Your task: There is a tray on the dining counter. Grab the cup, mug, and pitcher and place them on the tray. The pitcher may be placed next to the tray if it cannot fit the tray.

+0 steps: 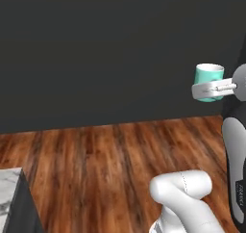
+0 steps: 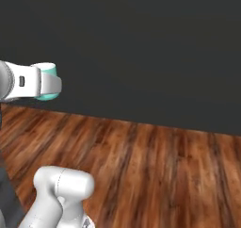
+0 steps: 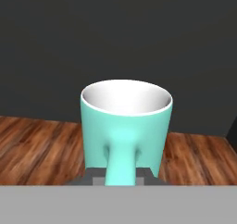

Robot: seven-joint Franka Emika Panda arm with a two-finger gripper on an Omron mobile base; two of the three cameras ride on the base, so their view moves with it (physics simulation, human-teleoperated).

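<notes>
My gripper is shut on the loop handle of the teal mug, holding it upright high above the floor. In the hand view the mug stands just ahead of the gripper, its white inside showing and its handle pinched between the dark fingertips. From the right base view the white hand covers most of the mug, and the gripper sits at the far left. The tray, cup, pitcher and dining counter top are out of view.
A dark wall fills the background above a wooden plank floor. A corner of a marble-topped counter pokes in at the lower left of the left base view.
</notes>
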